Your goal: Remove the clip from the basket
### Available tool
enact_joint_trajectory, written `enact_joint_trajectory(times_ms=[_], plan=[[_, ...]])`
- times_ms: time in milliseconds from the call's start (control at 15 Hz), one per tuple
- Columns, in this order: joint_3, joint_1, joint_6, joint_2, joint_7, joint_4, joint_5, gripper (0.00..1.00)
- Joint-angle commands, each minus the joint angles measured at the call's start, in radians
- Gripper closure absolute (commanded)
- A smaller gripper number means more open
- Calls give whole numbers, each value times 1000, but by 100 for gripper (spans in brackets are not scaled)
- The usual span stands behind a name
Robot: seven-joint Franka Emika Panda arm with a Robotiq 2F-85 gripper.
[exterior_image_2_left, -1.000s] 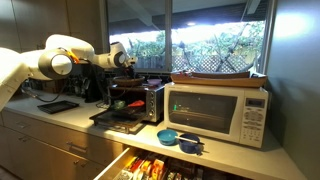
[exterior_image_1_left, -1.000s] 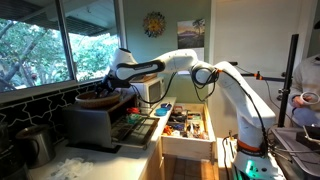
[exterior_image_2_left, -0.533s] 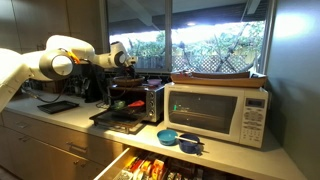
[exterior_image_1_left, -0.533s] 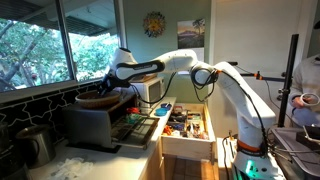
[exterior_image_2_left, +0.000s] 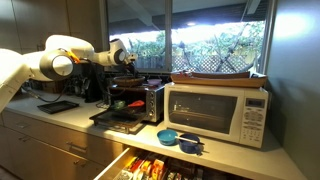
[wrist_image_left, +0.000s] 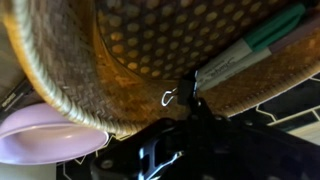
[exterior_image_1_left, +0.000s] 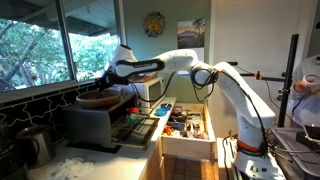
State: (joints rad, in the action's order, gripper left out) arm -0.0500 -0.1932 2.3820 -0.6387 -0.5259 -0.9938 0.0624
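Observation:
The basket point(exterior_image_1_left: 97, 100), a shallow reddish-brown woven bowl, sits on top of the toaster oven point(exterior_image_2_left: 132, 100). In the wrist view its weave point(wrist_image_left: 140, 40) fills the frame. The clip point(wrist_image_left: 186, 93), small and black with a silver wire loop, is held in my gripper beside a marker point(wrist_image_left: 250, 45) with a green cap. My gripper point(wrist_image_left: 188, 102) reaches down into the basket, its dark fingers shut on the clip's black body. In both exterior views the arm bends over the oven with the gripper point(exterior_image_1_left: 110, 88) point(exterior_image_2_left: 122, 62) low at the basket; the clip is too small to see there.
The toaster oven's door point(exterior_image_2_left: 118, 118) hangs open. Beside it stand a white microwave point(exterior_image_2_left: 218, 112) with a flat brown tray point(exterior_image_2_left: 220, 76) on top and blue bowls point(exterior_image_2_left: 178, 138). A full drawer point(exterior_image_1_left: 185, 125) is pulled out below. A lilac object point(wrist_image_left: 50, 135) lies by the basket's rim.
The jaws have closed together around the clip. The arm has stayed almost still over the basket.

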Motion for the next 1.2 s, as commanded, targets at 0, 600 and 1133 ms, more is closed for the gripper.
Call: enact_joint_trajectory(times_ms=[0,600,1133], plan=[[16,13,5,71,20,-24,-22,99],[-66,48,-60,344,-102,-338,1,99],[-121,96,-87,457,-302,-507,108,97]])
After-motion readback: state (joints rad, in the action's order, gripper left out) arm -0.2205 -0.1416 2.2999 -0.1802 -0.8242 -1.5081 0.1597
